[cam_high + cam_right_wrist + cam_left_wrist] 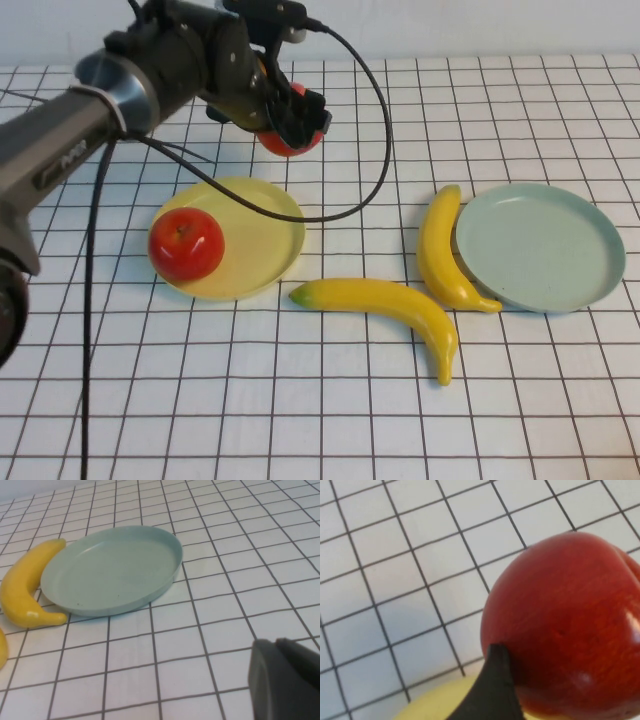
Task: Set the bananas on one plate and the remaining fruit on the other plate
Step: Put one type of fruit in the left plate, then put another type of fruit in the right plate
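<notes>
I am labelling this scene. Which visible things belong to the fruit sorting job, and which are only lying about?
Job:
- red fruit on the yellow plate
- second red fruit, held by the left end effector beyond that plate
- two bananas on the table
- blue-green plate, bare
- right end effector, shut, near it

Lying about:
- nothing; only the gridded table
</notes>
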Tool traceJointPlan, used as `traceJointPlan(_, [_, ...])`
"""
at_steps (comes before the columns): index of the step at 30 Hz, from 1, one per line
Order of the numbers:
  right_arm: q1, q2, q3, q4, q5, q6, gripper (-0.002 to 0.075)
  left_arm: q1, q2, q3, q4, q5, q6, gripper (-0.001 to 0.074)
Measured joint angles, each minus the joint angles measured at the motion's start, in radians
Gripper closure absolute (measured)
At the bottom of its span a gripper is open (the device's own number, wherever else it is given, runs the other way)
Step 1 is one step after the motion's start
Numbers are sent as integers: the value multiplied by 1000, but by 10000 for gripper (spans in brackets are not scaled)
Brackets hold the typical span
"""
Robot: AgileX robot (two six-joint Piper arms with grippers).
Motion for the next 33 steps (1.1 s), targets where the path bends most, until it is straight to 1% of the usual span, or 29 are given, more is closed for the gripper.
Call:
traceJointPlan(4, [0,0,0,0,0,0,742,0,-56,0,13,167,-2,162])
traceJointPlan(7, [0,0,0,0,0,0,742,0,-53,12,26,230,-9,162])
traceJointPlan(12, [0,0,0,0,0,0,742,0,-17,73,31,232,-13,155])
traceJointPlan(14, [0,0,0,0,0,0,742,0,-9,85,31,232,-7,96])
traceJointPlan(16, [0,0,0,0,0,0,742,0,-9,86,31,237,-5,69])
traceJointPlan(25, [0,0,0,0,0,0,742,0,-23,86,31,247,-4,66])
traceJointPlan(33, [0,0,0,0,0,0,742,0,-175,89,63,259,10,66])
